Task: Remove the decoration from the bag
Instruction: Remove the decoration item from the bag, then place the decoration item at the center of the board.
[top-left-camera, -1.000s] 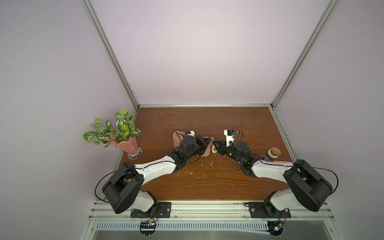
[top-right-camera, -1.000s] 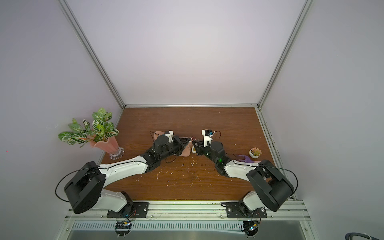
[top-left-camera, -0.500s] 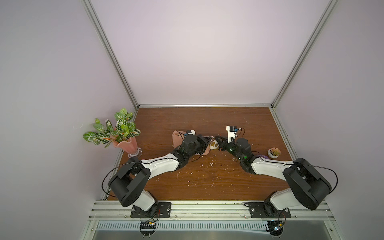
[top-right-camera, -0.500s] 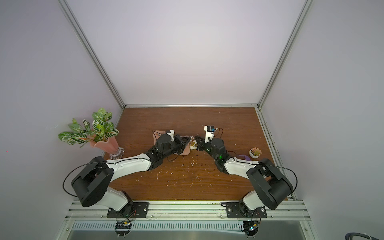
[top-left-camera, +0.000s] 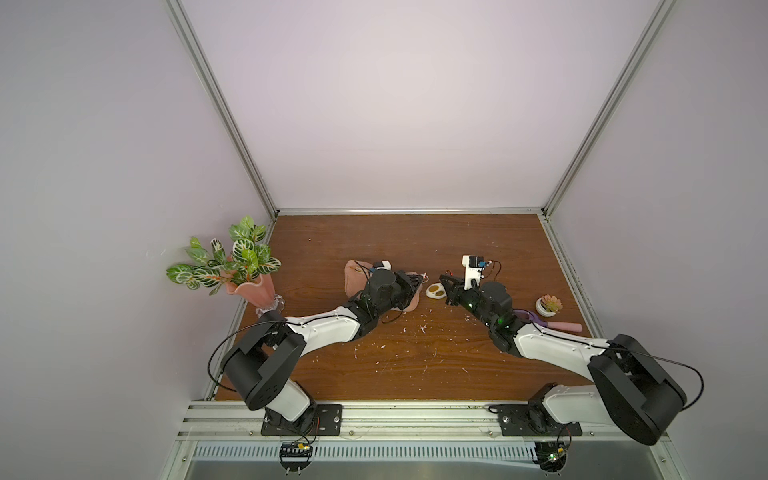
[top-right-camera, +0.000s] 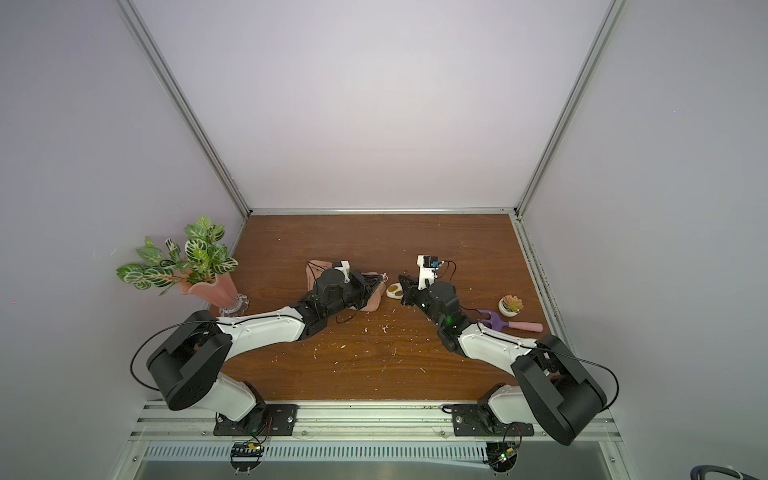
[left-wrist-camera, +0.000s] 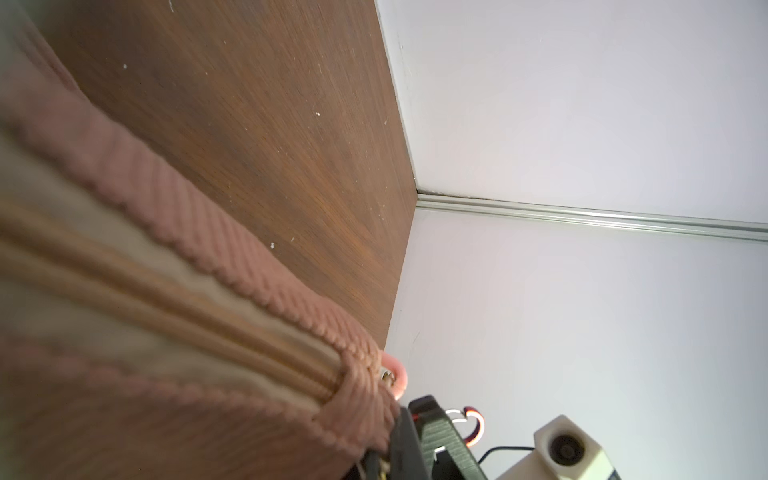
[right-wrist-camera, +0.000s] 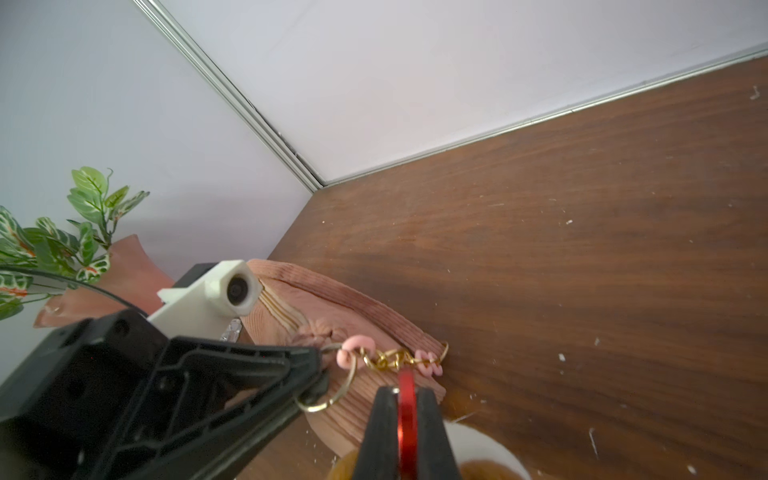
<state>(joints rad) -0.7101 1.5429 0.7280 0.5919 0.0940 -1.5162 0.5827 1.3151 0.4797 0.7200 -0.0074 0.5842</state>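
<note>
The decoration, a small cream-white plush with tan-brown blobs, lies just beneath the right gripper, whose jaws are clamped on a red clip. A gold chain hangs from the key ring, pinched in the closed left gripper at the end of the ribbed dusty-pink bag. The table is dark wood grain flecked with white crumbs, boxed by pale lilac walls.
</note>
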